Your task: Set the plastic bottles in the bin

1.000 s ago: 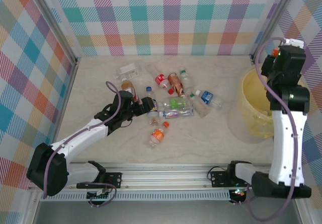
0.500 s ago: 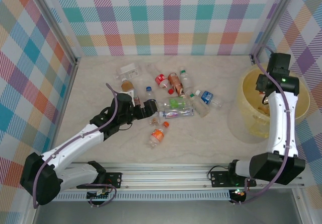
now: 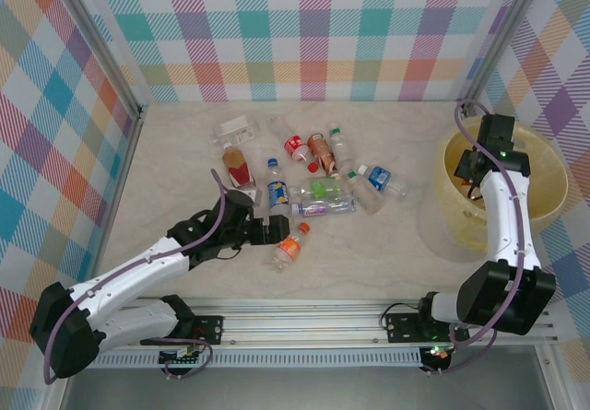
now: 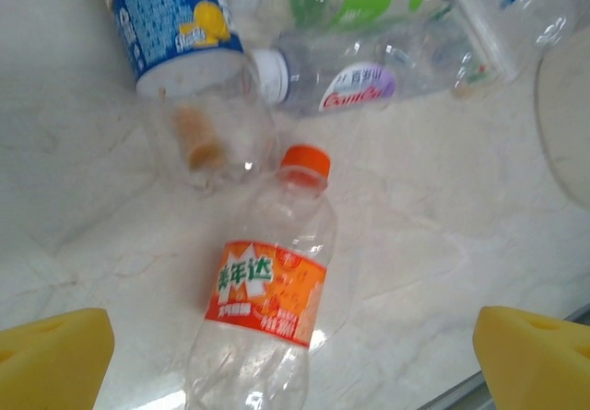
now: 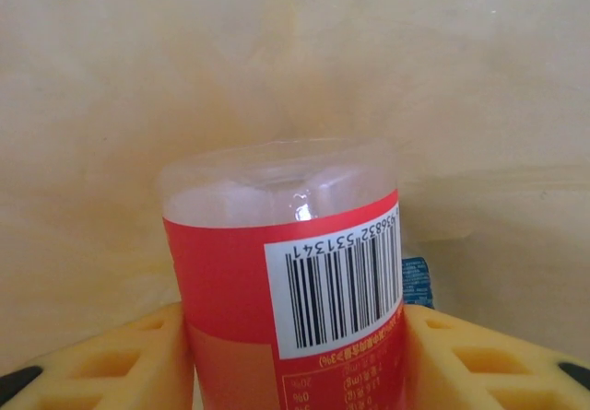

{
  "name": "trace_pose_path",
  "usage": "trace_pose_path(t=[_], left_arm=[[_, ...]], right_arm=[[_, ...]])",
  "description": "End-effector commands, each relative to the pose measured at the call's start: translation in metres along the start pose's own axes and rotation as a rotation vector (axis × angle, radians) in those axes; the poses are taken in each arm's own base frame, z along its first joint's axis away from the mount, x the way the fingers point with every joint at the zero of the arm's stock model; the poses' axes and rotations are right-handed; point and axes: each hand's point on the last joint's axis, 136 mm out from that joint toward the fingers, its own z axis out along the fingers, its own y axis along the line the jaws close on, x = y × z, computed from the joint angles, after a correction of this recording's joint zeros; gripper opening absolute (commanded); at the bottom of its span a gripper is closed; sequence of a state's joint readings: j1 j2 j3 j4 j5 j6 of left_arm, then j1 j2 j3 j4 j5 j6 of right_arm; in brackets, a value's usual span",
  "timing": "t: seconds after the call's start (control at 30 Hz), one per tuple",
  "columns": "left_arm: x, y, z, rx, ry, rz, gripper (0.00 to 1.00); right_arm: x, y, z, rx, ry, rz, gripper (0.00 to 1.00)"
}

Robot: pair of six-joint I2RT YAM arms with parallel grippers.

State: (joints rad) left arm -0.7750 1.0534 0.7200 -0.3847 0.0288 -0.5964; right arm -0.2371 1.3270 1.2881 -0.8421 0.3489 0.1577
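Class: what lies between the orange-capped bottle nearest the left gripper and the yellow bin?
Nothing: in the top external view, bare tabletop separates the orange-capped bottle from the bin.

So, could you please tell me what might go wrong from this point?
The clear orange-labelled plastic bottle lies on its side just ahead of the open left gripper. Being round, it could roll away during the grasp. The right gripper holds a red-labelled plastic bottle inside the round pale-yellow plastic bin, and the bottle might snag instead of dropping.

Plaid walls (image 3: 313, 32); pale marbled tabletop (image 3: 387, 253)
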Motion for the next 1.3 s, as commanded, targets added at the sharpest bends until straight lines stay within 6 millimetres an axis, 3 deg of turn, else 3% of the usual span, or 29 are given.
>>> trace_pose_path(t=[0.0,0.4,0.67,0.7,0.83,0.97,1.1,1.27], left_arm=[[0.017,0.011,0.007,-0.074,0.030,0.068,1.00],[0.041,0.000,0.029,-0.104,0.101,0.180,1.00],[0.045,0.006,0.031,-0.139,0.125,0.226,1.00],[0.043,0.006,0.031,-0.150,0.122,0.233,1.00],[0.043,0.004,0.034,-0.145,0.126,0.236,1.00],[0.047,0.004,0.037,-0.143,0.145,0.238,1.00],[0.048,0.005,0.039,-0.148,0.148,0.240,1.00],[0.054,0.006,0.039,-0.148,0.169,0.260,1.00]], right_arm=[[-0.016,-0.002,-0.013,-0.019,-0.083,0.058,0.63],[-0.024,-0.007,-0.046,-0.047,-0.162,0.098,0.86],[-0.040,0.018,-0.102,-0.292,-0.296,0.159,0.96],[-0.041,0.024,-0.109,-0.334,-0.312,0.168,1.00],[-0.045,0.047,-0.139,-0.517,-0.359,0.164,1.00],[-0.045,0.086,-0.176,-0.761,-0.419,0.084,1.00],[-0.037,0.124,-0.209,-0.960,-0.452,-0.023,1.00],[-0.017,0.172,-0.228,-1.091,-0.421,-0.184,1.00]])
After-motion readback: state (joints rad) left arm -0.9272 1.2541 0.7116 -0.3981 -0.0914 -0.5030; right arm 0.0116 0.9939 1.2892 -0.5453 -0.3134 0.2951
